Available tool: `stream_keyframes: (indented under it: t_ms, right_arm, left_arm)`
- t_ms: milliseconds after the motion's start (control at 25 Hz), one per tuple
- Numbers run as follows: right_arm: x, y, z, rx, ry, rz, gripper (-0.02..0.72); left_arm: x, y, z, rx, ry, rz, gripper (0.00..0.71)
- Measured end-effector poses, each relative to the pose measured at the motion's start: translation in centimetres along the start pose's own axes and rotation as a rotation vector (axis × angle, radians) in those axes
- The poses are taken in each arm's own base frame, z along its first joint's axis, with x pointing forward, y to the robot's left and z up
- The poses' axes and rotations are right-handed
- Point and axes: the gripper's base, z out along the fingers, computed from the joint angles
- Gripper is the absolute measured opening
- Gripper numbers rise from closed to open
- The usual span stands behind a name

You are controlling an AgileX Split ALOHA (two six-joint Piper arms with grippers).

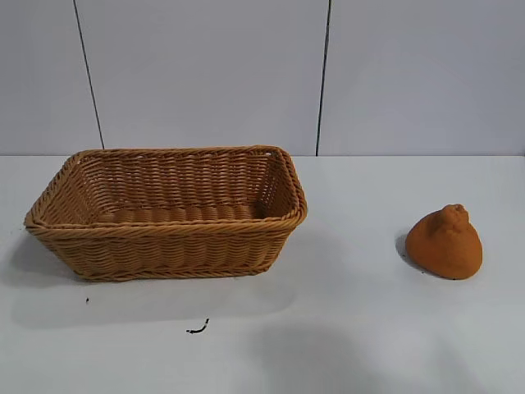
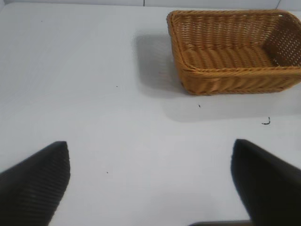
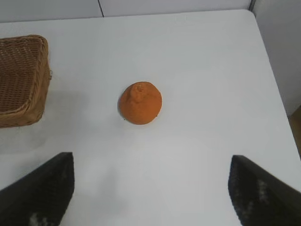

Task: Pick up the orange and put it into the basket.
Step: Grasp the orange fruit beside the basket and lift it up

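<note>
Woven wicker, light brown with a thick braided rim, forms the rectangular basket (image 1: 168, 212) standing at the left on the white table (image 1: 344, 328). The orange (image 1: 445, 243), matte, rough-skinned and cone-shaped with a knobby top, sits on the table well apart to the basket's right. The left gripper (image 2: 150, 181) hangs above bare table, its dark ribbed fingers (image 2: 37, 181) spread wide. The right gripper (image 3: 150, 190) hangs near the orange, fingers (image 3: 263, 193) likewise apart.

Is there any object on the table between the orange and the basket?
No. In the exterior view, only bare white table lies between the orange and the basket; the right wrist view shows the same.
</note>
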Motion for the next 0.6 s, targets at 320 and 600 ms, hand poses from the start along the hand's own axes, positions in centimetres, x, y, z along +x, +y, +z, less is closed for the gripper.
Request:
stream_keyframes:
  t_ms: [320, 600]
  right_arm:
    - [-5.1, 0.2, 10.4, 0.012, 0.219, -0.008, 0.613]
    - [-5.1, 0.2, 19.3, 0.001, 0.392, 0.001, 0.613]
  left_arm:
    - [0.0, 0.0, 0.0, 0.0, 0.0, 0.0, 0.666]
    - [0.0, 0.0, 0.0, 0.0, 0.0, 0.0, 0.666]
